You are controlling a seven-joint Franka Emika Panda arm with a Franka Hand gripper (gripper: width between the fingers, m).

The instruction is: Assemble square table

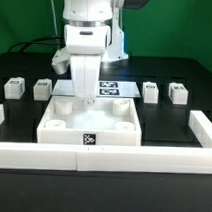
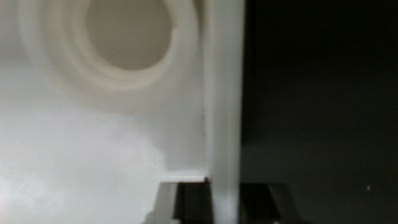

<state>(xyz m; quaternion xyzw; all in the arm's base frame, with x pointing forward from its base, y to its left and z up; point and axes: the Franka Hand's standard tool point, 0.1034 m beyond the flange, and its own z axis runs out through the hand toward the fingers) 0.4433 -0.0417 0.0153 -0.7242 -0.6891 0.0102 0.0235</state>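
While the gripper sits low over the panel, the wrist view tells me what I need. The fingers are pinched shut on the panel's far rim, one inside the wall and one on the black table side, near a corner socket. The panel lies flat mid-table. Its tagged front face is touching or all but touching the front bar; I cannot tell which. Four legs stand in a row behind it, two on each side of the marker board, apart from the panel.

I judge this to be the start of shifting the panel into place. The hold is on a thin wall and seems to sit toward the exterior view's left of the rim's middle, so a sideways pull would likely swing the panel. I would slide it slowly and flat on the table rather than lift it. I would also keep the wrist square to the rim, watch that the front edge does not catch on the bar, and steer clear of the legs.
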